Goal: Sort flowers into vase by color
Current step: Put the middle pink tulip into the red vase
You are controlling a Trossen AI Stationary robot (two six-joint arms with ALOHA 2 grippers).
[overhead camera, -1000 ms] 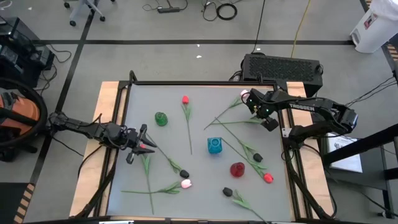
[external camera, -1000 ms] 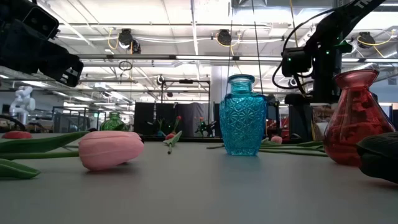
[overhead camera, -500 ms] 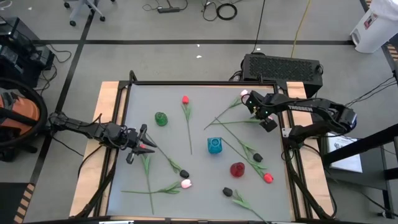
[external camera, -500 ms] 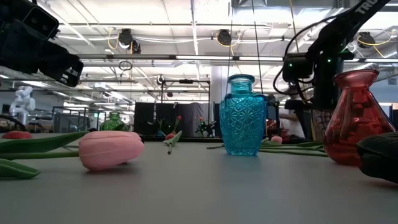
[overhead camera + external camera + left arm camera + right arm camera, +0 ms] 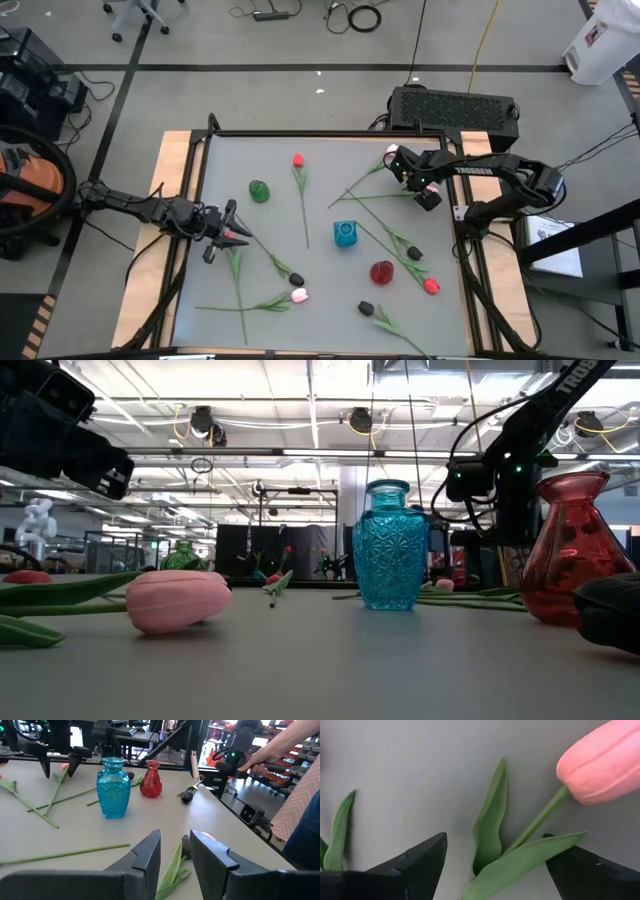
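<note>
Between the open right claw (image 5: pixel 495 865), pink tulip (image 5: pixel 600 762), green leaves

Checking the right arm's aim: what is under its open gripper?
Under the open right gripper lie a pink tulip, its green stem and leaves on the grey table. The stem's lower end runs out of view.

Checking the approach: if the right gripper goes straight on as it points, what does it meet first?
Likely the pink tulip's green stem and leaves, lying between the open right gripper fingers; depth is unclear.
</note>
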